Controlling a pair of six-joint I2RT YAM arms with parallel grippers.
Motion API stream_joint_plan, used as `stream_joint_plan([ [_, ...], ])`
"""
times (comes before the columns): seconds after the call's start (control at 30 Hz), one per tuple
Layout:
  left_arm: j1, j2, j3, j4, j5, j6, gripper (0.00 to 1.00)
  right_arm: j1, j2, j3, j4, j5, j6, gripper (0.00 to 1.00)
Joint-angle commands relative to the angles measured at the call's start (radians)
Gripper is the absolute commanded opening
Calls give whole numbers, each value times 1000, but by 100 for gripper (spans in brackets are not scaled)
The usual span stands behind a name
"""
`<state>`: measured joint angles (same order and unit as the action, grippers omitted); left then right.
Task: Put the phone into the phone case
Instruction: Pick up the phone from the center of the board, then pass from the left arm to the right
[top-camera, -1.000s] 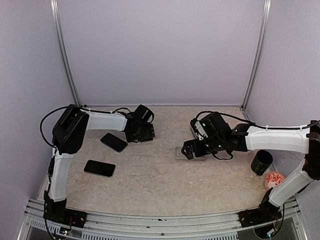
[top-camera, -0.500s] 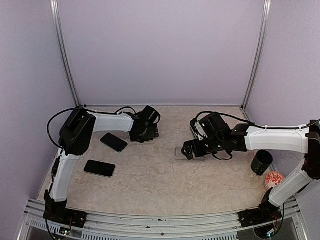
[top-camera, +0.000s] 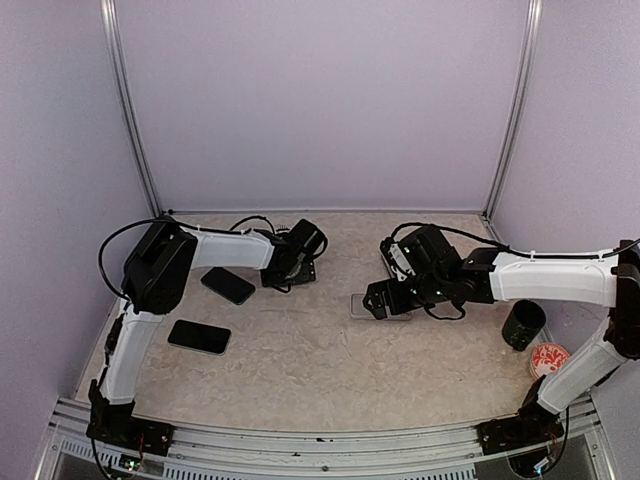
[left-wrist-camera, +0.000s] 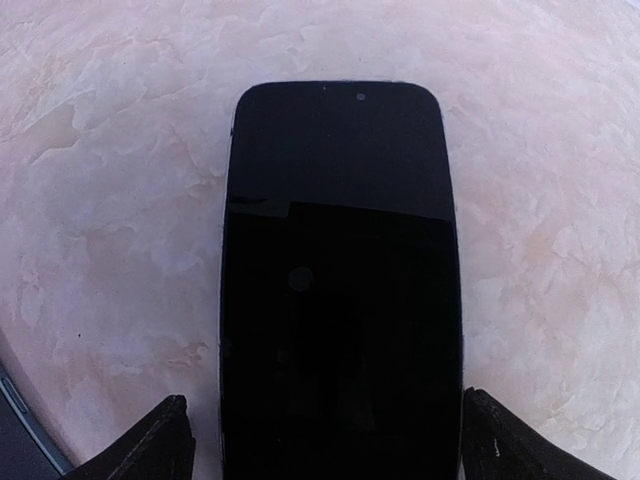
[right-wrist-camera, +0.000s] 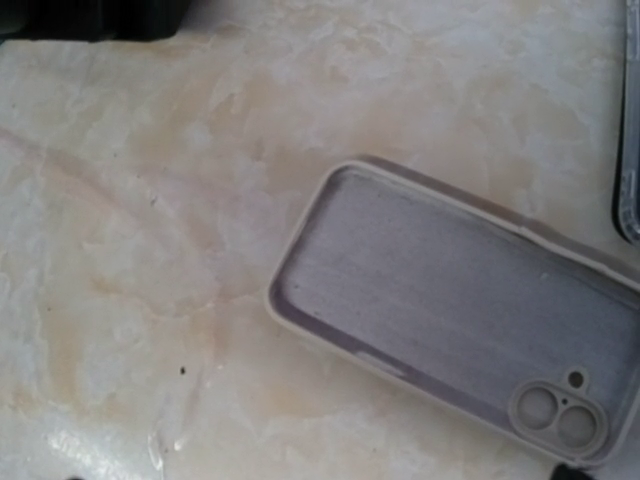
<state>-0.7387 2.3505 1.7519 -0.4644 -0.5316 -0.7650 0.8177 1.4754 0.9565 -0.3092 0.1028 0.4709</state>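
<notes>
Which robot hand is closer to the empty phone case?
Right. The right gripper hangs just above the phone case; the left gripper is well away, straddling a black phone.

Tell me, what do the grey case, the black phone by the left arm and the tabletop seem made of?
The phone case: likely soft plastic or silicone, matte; rounded moulded lip, dull streaky inside. The phone: probably a glass front, glossy; it shows a sharp-edged reflection. The table: marbled beige, slight sheen; laminate or stone, I cannot tell.
</notes>
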Motion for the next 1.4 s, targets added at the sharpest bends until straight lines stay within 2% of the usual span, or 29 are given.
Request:
stream_joint_plan([
  [0.0, -7, 62, -19, -66, 43, -6, 85, -5, 1, 7, 8, 15, -1, 100],
  [0.33, -7, 19, -96, 35, 69, 70, 62, -6, -13, 3, 8, 18, -2, 99],
  [0.47, -8, -15, -166, 95, 103, 105, 59, -6, -17, 4, 8, 18, -4, 99],
  [0.57, -12, -51, -233, 141, 132, 134, 53, -6, -18, 5, 8, 16, -8, 99],
  [0.97, -80, -195, -498, 299, 161, 236, 45, -21, -22, -3, 14, -4, -16, 99],
  [1.07, -108, -237, -558, 332, 185, 263, 39, -25, -26, -7, 18, -11, -17, 99],
  [1.37, -201, -363, -683, 344, 195, 308, 38, -55, -36, -9, 28, -84, -33, 99],
])
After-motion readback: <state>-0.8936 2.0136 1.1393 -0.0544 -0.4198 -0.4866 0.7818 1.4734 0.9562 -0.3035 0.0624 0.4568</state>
